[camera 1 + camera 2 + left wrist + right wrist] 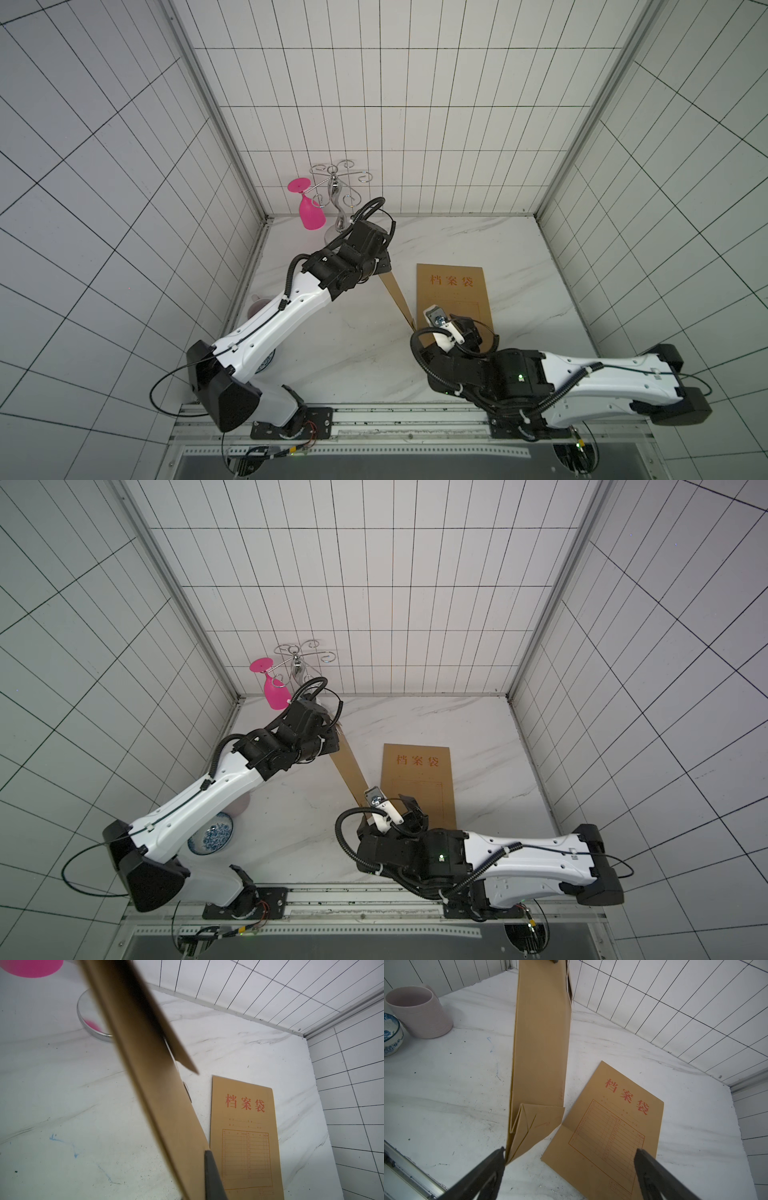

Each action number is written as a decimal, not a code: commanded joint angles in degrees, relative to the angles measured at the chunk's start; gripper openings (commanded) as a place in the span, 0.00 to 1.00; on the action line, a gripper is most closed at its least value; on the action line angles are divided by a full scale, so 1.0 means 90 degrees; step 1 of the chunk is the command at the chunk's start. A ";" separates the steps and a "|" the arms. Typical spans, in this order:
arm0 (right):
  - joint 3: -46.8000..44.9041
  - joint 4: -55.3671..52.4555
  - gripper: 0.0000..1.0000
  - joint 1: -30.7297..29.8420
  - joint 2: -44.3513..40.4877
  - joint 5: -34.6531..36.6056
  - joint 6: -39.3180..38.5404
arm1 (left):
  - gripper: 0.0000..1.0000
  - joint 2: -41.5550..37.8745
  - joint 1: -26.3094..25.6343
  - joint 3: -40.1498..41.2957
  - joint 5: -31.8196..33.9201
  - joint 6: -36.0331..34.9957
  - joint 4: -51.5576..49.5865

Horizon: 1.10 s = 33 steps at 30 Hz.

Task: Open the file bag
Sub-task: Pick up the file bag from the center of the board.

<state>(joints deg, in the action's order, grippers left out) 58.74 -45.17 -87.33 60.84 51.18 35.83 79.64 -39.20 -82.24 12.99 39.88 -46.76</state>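
White-tiled walls close in a marble counter (519, 257). At its far left stand a pale pink mug (419, 1012) and a blue-and-white bowl (212, 837), half hidden under the left arm (270, 328) in both top views. Behind them a pink goblet (309, 212) hangs upside down from a chrome rack (338, 183).

The left jaws are pressed together on the upper end of the file bag (397, 297), which is raised off the counter. It hangs slanting down toward the right arm (582, 374) and shows edge-on in both top views. Near the held end its flap (170, 1028) stands a little away from the body. Whether the string is fully unwound cannot be told. At the lower end the folded bottom gusset (537, 1122) shows.

Just right of it a second file bag (453, 299) lies flat, red characters up, untouched.

The right jaws are spread wide and hold nothing. One finger (488, 1167) is just beside the hanging bag's lower corner.

As a judgement, the task is midway. The bag is lifted and the flap looks loose, but the mouth is not seen spread. The flap must yet be turned back and the opening parted, probably with the right jaws taking a fresh hold.
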 commanded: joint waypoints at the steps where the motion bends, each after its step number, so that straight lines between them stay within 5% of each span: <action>1: 0.0328 -0.0940 0.99 0.0249 -0.0773 -0.0025 0.0489 | 0.00 -0.0437 0.0019 0.0347 -0.0070 -0.0521 0.0785; 7: 0.0330 -0.0051 0.99 0.3281 -0.1741 -0.4236 -0.0652 | 0.00 -0.1533 0.0017 0.1597 -0.1699 -0.1511 0.2292; 12: 0.0820 0.0405 0.99 0.5034 -0.1247 -0.7147 -0.1235 | 0.00 -0.2850 0.0133 0.2480 -0.2985 -0.2153 0.3096; 16: 0.0679 0.1410 1.00 0.6553 -0.0963 -0.9610 -0.1170 | 0.00 -0.3882 0.0721 0.3138 -0.3915 -0.1741 0.4116; 19: 0.0428 0.2495 0.99 0.7280 -0.0794 -1.0978 -0.0706 | 0.00 -0.4023 0.1809 0.3699 -0.5679 -0.0502 0.5605; 22: 0.0050 0.3910 0.99 0.7679 -0.0458 -1.1940 0.0080 | 0.00 -0.3810 0.2403 0.4217 -0.7026 0.1055 0.7557; 26: -0.0340 0.5448 1.00 0.7794 -0.0296 -1.2588 0.0839 | 0.00 -0.3635 0.2432 0.4323 -0.7570 0.1641 0.8382; 33: -0.0191 0.5295 1.00 0.8122 -0.0221 -1.2538 0.0645 | 0.00 -0.3127 0.2418 0.4035 -0.8717 0.2420 0.9223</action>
<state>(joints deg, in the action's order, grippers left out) 57.08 -2.39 -16.03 59.35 -58.22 40.07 51.07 -17.52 -43.70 -58.37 55.46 27.31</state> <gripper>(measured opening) 0.998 0.049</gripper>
